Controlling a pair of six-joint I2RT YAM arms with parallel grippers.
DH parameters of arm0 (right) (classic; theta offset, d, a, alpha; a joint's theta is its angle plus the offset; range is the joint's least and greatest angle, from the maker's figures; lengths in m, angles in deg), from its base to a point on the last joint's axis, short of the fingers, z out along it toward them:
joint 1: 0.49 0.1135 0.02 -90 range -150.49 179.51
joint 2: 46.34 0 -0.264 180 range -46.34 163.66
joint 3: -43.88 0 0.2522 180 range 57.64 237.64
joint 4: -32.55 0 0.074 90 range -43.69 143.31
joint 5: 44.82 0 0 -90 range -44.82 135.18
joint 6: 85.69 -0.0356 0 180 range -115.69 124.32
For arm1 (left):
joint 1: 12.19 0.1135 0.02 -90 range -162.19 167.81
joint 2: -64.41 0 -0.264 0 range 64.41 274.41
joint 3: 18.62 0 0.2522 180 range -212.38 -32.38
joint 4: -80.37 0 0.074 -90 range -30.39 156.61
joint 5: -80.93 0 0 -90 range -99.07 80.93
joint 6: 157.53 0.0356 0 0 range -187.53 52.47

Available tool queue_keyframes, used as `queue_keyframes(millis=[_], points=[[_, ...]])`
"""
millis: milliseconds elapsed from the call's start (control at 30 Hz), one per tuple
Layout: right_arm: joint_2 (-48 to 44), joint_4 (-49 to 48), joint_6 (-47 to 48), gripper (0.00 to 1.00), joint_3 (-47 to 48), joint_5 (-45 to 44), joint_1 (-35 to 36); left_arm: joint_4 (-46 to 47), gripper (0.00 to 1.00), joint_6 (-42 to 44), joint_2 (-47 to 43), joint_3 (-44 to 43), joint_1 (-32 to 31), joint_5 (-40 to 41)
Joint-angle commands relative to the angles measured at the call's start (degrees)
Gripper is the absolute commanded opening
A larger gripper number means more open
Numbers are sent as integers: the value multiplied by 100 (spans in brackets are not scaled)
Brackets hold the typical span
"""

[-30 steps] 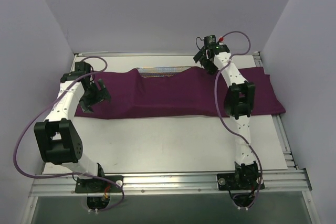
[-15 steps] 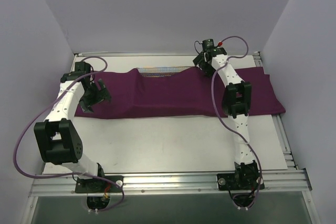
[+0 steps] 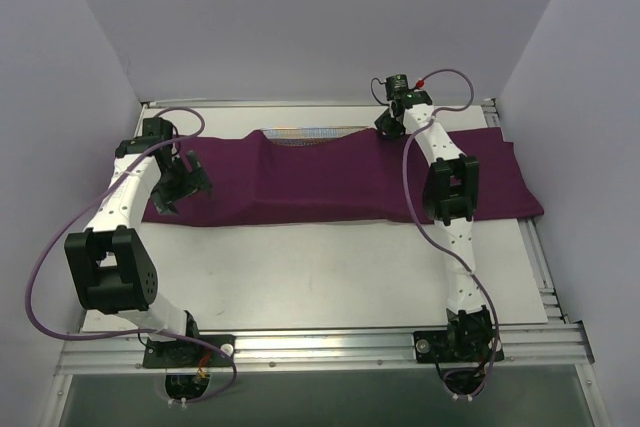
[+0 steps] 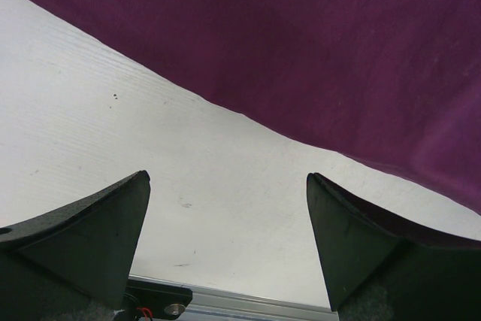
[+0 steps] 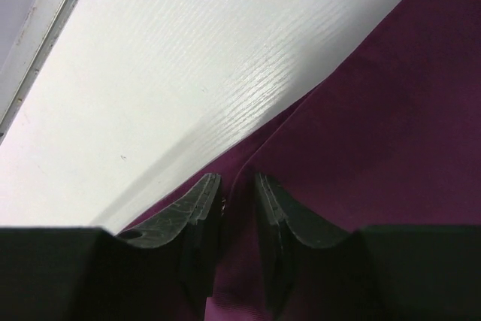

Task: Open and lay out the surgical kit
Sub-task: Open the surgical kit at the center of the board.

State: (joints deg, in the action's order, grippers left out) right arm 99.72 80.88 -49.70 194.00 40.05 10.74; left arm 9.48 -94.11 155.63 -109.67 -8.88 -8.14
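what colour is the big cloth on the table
The cloth wrap is plain dark purple; shows best in the top external view.

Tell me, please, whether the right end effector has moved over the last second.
Yes, slightly: the right end effector has dropped onto the purple cloth's far edge, its jaws closing on a fold.

You have a white table with a faint wood-like grain, boxed in by pale lavender walls at the back and on both sides. An aluminium rail runs along its near edge, a side rail along the right edge and a thinner strip along the far edge. In your left wrist view you can see a small dark speck on the white surface and a screw in the metal below it.
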Motion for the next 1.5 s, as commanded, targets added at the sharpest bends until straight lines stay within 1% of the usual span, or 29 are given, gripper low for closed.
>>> queue_keyframes(millis=[0, 67, 133, 300, 500, 633, 767, 867, 967, 1000, 1067, 1100, 1133, 1200, 1233, 1300, 1333, 1367, 1400, 1433, 1467], points=[[-288, 112, -30, 24, -56, -182, -6, 131, 94, 40, -8, -145, -24, -31], [-341, 94, -21, 21, -65, -147, -15, 122, 94, 40, -34, -119, -15, -23], [-402, 77, -12, 14, -30, -164, -15, 114, 94, 40, -69, -110, -24, -23], [-473, 164, 67, 0, 189, -226, -15, 35, 94, 57, -192, -101, -24, 56], [-727, 296, 207, 0, 278, -217, 11, -202, 94, -4, -298, -268, -15, 197], [-1113, 463, 567, 0, 208, -270, 125, -431, 94, -162, -263, -592, -15, 145], [-1623, 507, 831, 0, -283, -244, 310, -598, 94, -416, -175, -795, -6, -92], [-2001, 569, 1120, 0, -539, -121, 476, -616, 94, -610, -8, -883, 29, -478], [-2467, 587, 1480, 0, -1065, 72, 652, -485, 94, -988, 220, -1014, 73, -1041], [-2790, 482, 1543, 0, -1537, 125, 705, -467, 94, -1206, 282, -1076, 64, -1207], [-3187, 350, 1605, 0, -2101, 161, 828, -213, 94, -1436, 396, -1103, 73, -1506], [-3615, 166, 1649, 0, -2426, 196, 855, -133, 94, -1698, 431, -1121, 73, -1638], [-3846, 60, 1658, 0, -3073, 222, 873, -54, 94, -1831, 519, -1138, 64, -1840], [-4407, -203, 1675, 0, -3675, 397, 864, 113, 94, -2148, 625, -1313, 12, -1930], [-4576, -248, 1736, 0, -4165, 450, 864, 166, 94, -2279, 756, -1349, -41, -2034], [-4979, -310, 1842, 0, -4589, 538, 881, 315, 94, -2656, 914, -1428, -67, -2158], [-5121, -380, 1973, 0, -4818, 800, 882, 359, 94, -2798, 1089, -1489, -85, -2263], [-5253, -415, 2026, 0, -5264, 846, 882, 525, 94, -2895, 1187, -1516, -102, -2333], [-5524, -468, 2044, 0, -5477, 820, 882, 570, 94, -3061, 1283, -1577, -120, -2369], [-5675, -547, 2132, 0, -5697, 951, 864, 597, 94, -3124, 1502, -1778, -138, -2395], [-5807, -661, 2202, 0, -6125, 1065, 855, 588, 94, -3185, 1626, -1919, -181, -2413]])
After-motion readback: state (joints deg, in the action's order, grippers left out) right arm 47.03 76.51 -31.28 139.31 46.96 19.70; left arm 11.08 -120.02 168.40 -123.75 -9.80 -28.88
